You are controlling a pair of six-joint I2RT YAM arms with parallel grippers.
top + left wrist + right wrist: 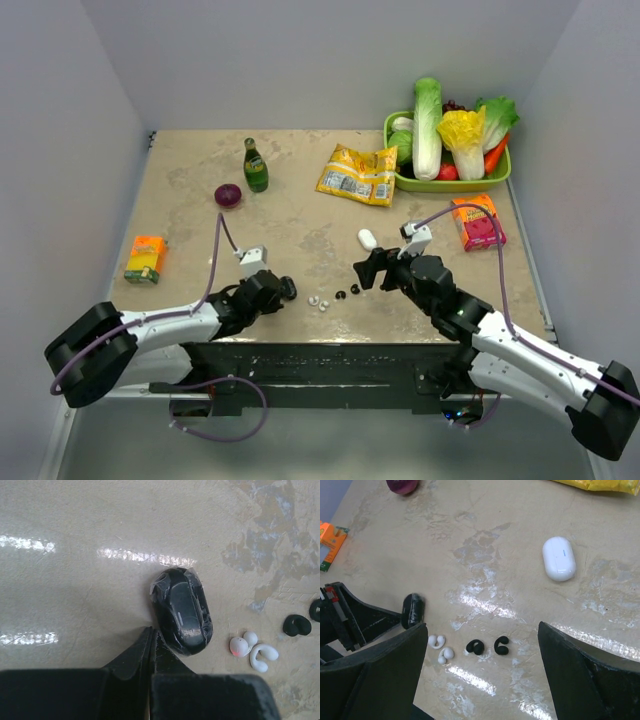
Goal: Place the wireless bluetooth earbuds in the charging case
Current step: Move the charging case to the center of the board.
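The mottled table [300, 195] bears white earbuds [319, 301], black earbuds [347, 293], white case [367, 239], black case [288, 288].

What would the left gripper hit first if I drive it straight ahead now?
Probably the black case, which lies just ahead of the shut left gripper and slightly to its right. The tips may only graze its left edge, but they are low enough to touch it.

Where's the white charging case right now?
Top view: the white charging case lies mid-table, right of centre, just beyond the open right gripper and short of the yellow snack bag.
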